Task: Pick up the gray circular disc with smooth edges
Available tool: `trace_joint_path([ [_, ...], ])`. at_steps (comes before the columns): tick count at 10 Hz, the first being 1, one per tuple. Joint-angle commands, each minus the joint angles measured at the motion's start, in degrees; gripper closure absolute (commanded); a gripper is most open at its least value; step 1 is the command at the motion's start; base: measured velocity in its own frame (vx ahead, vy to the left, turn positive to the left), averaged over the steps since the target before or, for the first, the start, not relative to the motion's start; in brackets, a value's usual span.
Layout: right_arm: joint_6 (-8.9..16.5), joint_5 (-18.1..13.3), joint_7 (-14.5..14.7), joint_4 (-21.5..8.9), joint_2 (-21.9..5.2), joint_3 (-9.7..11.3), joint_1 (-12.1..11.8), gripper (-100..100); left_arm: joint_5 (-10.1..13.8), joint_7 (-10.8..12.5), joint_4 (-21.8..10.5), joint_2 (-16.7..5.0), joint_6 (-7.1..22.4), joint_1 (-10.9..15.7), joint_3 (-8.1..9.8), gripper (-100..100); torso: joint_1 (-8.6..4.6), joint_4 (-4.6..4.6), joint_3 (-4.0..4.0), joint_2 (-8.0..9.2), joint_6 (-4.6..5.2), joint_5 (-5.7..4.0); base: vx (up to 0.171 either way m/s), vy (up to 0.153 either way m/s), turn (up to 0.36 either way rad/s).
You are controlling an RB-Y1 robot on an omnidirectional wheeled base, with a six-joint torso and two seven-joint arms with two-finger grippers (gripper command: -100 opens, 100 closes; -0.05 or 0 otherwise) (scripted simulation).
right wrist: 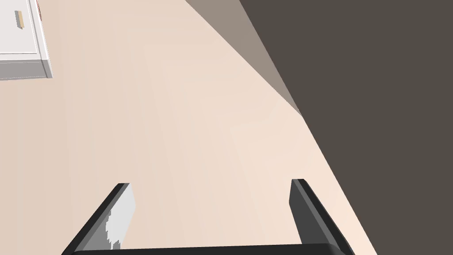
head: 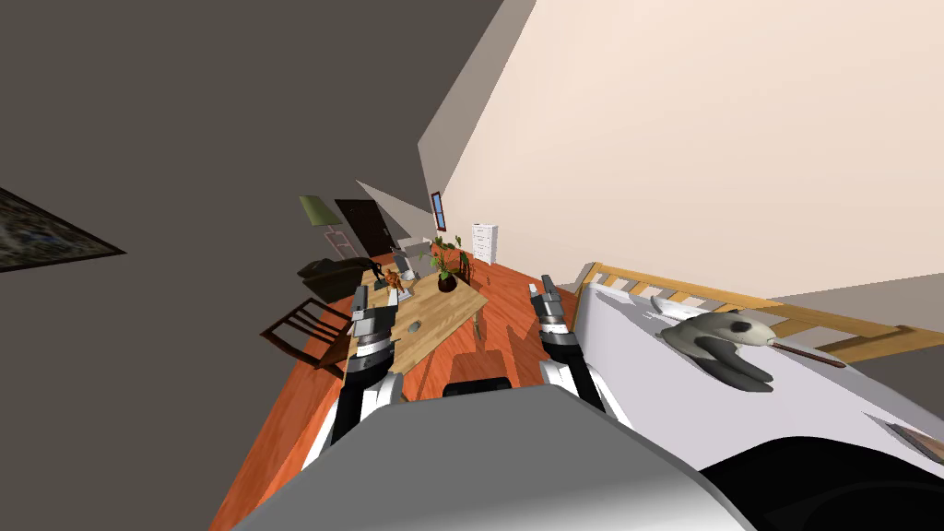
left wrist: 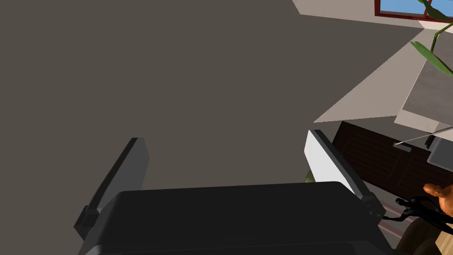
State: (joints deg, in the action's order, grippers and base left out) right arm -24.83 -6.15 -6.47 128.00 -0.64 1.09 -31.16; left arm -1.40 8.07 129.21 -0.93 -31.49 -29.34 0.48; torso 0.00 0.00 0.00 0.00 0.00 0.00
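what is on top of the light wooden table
On the light wooden table: a small gray round disc, a dark-potted green plant and an orange figurine. My left arm covers its near left edge.

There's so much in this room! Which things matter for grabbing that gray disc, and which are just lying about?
For the job: gray disc on the wooden table; left gripper and right gripper, both open.

Just lying about: potted plant, orange figurine, dark chair, plush animal on the bed, white dresser.
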Motion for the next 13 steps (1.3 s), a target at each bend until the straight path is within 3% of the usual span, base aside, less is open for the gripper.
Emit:
trace_joint_path([
  [1, 0.0, 0.0, 0.0, 0.0, 0.0, 0.0, 0.0, 0, 0.2, -0.5, -0.4, -1.8, 0.8, 0.1, -0.04, -100, 0.00, 0.00, 0.00, 0.00, 0.00, 0.00, -0.006, 0.000, 0.044],
  [6, 0.0, 0.0, 0.0, 0.0, 0.0, 0.0, 0.0, 0, 1.7, -3.8, -3.9, -9.9, 7.7, 1.3, -0.07, -100, 0.05, 0.02, 0.05, 0.08, -0.01, 0.01, -0.020, 0.005, 0.078],
  [7, 0.0, 0.0, 0.0, 0.0, 0.0, 0.0, 0.0, 0, 1.7, -3.8, -3.9, -10.2, 7.9, 1.3, -0.07, -100, 0.04, 0.02, 0.05, 0.09, 0.00, 0.01, -0.019, 0.000, 0.026],
  [9, 0.0, 0.0, 0.0, 0.0, 0.0, 0.0, 0.0, 0, 2.7, -5.7, -6.4, -13.9, 11.7, 2.4, 0.11, -100, 0.03, 0.01, 0.04, 0.06, 0.00, 0.01, -0.018, 0.003, 0.074],
  [10, 0.0, 0.0, 0.0, 0.0, 0.0, 0.0, 0.0, 0, 2.7, -5.7, -6.4, -14.1, 12.4, 2.4, 0.11, -100, 0.04, 0.01, 0.04, 0.07, -0.01, 0.01, -0.018, 0.002, 0.026],
  [11, 0.0, 0.0, 0.0, 0.0, 0.0, 0.0, 0.0, 0, 3.3, -6.7, -7.9, -16.1, 14.2, 3.0, 0.26, -100, 0.03, 0.02, 0.04, 0.06, 0.01, 0.01, -0.017, 0.005, 0.032],
  [12, 0.0, 0.0, 0.0, 0.0, 0.0, 0.0, 0.0, 0, 3.3, -6.7, -7.9, -16.1, 15.0, 3.0, 0.26, -100, 0.03, 0.01, 0.03, 0.06, 0.00, 0.01, -0.012, 0.002, 0.027],
  [13, 0.0, 0.0, 0.0, 0.0, 0.0, 0.0, 0.0, 0, 3.9, -7.6, -9.6, -18.1, 16.9, 3.8, 0.47, -100, 0.02, 0.01, 0.03, 0.04, 0.01, 0.01, -0.014, 0.000, 0.043],
])
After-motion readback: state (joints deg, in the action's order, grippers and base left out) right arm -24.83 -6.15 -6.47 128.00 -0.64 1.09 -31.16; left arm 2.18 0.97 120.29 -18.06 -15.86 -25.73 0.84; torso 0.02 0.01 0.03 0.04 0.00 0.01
